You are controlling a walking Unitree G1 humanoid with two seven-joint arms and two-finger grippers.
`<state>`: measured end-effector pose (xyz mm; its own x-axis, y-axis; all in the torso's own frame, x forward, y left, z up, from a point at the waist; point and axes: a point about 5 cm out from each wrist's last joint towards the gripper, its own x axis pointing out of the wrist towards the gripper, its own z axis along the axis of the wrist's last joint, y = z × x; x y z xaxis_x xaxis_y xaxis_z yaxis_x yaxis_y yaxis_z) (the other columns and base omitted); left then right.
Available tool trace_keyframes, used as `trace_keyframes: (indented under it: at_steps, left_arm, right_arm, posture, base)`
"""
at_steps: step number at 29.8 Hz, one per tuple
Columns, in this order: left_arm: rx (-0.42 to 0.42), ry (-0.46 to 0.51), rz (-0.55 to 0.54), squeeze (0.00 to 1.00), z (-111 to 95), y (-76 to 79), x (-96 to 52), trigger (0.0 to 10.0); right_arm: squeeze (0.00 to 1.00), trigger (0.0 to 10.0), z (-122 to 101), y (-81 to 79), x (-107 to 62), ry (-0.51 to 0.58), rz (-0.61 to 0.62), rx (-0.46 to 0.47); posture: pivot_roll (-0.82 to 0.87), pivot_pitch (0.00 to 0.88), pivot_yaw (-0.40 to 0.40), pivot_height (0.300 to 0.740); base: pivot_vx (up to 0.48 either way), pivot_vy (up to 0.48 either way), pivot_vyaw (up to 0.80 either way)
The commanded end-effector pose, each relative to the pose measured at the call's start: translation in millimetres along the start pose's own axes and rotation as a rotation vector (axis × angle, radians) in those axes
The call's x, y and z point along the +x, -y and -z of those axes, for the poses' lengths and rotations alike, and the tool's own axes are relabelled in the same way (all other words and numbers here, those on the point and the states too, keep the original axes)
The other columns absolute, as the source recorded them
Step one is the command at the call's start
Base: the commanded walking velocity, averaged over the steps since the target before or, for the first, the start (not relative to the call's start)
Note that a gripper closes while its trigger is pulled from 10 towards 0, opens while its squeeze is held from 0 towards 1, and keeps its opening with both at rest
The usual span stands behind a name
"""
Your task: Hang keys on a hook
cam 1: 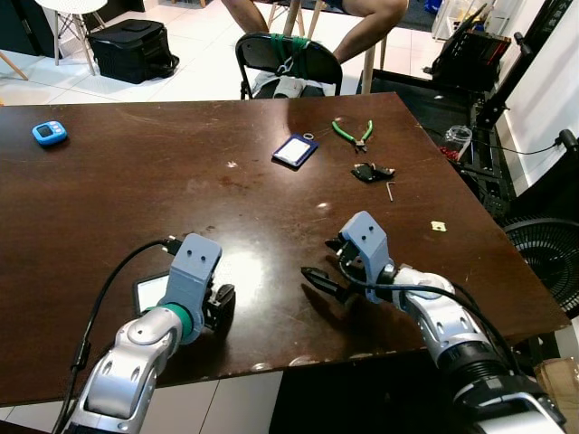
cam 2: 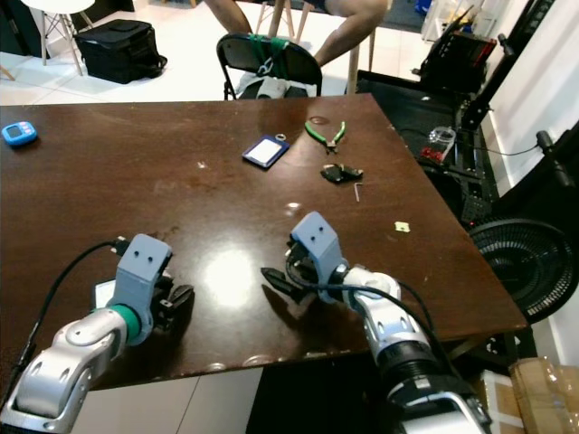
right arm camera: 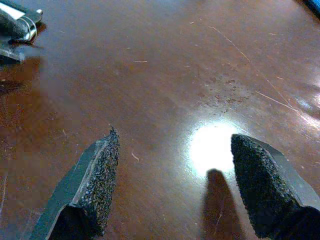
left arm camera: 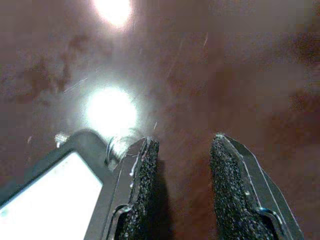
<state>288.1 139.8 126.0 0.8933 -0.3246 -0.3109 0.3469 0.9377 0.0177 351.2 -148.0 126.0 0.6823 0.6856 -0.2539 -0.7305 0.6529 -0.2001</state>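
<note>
A black key fob with keys (cam 1: 372,171) lies on the dark brown table (cam 1: 136,190), far right of centre, with a small metal pin (cam 1: 390,191) beside it. My right gripper (cam 1: 324,262) hovers low over the table's near half, well short of the keys. Its fingers (right arm camera: 95,175) are spread wide with only bare wood between them. My left gripper (cam 1: 222,303) moves near the front edge, open, its pads (left arm camera: 142,185) holding nothing. A white-faced, dark-framed card holder (left arm camera: 55,195) with a small ring lies right beside one left finger.
A blue badge holder (cam 1: 295,150) and green pliers (cam 1: 351,134) lie beyond the keys. A blue timer (cam 1: 49,133) sits at the far left, a yellow scrap (cam 1: 438,226) near the right edge. A person sits behind a black chair (cam 1: 289,59). A fan (cam 1: 547,258) stands right.
</note>
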Motion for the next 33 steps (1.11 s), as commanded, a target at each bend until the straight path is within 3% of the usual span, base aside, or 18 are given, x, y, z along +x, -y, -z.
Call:
trace_keyframes:
  at_steps: [1, 2, 5, 7, 14, 20, 21, 24, 33]
  left_arm:
    - [-0.038, 0.035, 0.013, 0.0, -1.6, -0.8, -4.2, 10.0]
    - [-0.038, 0.035, 0.013, 0.0, -1.6, -0.8, -4.2, 10.0]
    - [-0.151, 0.12, 0.066, 0.0, -11.5, -0.7, -8.8, 10.0]
    - [-0.15, 0.129, 0.064, 0.0, -12.2, -1.1, -9.2, 10.0]
    - [-0.104, 0.117, 0.043, 0.0, -9.7, 0.4, -8.3, 10.0]
    - [-0.023, 0.118, -0.077, 0.0, -12.8, -18.0, -12.2, 10.0]
    - [0.012, 0.111, -0.117, 0.0, -13.1, -28.7, -14.7, 10.0]
    - [0.041, 0.099, -0.132, 0.0, -12.4, -34.1, -15.8, 10.0]
    - [0.093, 0.009, -0.05, 0.0, 0.7, -21.8, -10.3, 10.0]
  right_arm:
    - [0.0, 10.0, 2.6, -0.8, -0.8, 0.001, 0.003, 0.013]
    - [0.0, 10.0, 2.6, -0.8, -0.8, 0.001, 0.003, 0.013]
    - [0.0, 10.0, 2.6, -1.7, 1.1, 0.001, -0.001, 0.014]
    - [0.0, 10.0, 2.7, -2.1, 1.7, 0.001, -0.002, 0.014]
    - [0.0, 10.0, 3.7, -2.7, 2.0, -0.002, -0.004, 0.013]
    - [0.0, 10.0, 6.0, -3.3, 1.8, -0.01, -0.005, 0.013]
    - [0.0, 10.0, 6.0, -3.9, 2.7, -0.012, -0.009, 0.013]
    - [0.0, 10.0, 5.8, -4.3, 3.6, -0.012, -0.012, 0.014]
    - [0.0, 10.0, 5.0, -5.0, 5.1, -0.007, -0.014, 0.015]
  posture:
    - [-0.03, 0.086, 0.035, 0.74]
    - [-0.03, 0.086, 0.035, 0.74]
    - [-0.03, 0.083, 0.032, 0.74]
    - [-0.03, 0.082, 0.03, 0.74]
    - [-0.03, 0.079, 0.028, 0.74]
    - [-0.03, 0.079, 0.02, 0.74]
    - [-0.02, 0.077, 0.018, 0.74]
    - [-0.02, 0.077, 0.018, 0.74]
    - [-0.02, 0.076, 0.022, 0.74]
  base:
    - [0.0, 0.0, 0.0]
    - [0.0, 0.0, 0.0]
    - [0.0, 0.0, 0.0]
    - [0.0, 0.0, 0.0]
    - [0.0, 0.0, 0.0]
    - [0.0, 0.0, 0.0]
    - [0.0, 0.0, 0.0]
    - [0.0, 0.0, 0.0]
    - [0.0, 0.0, 0.0]
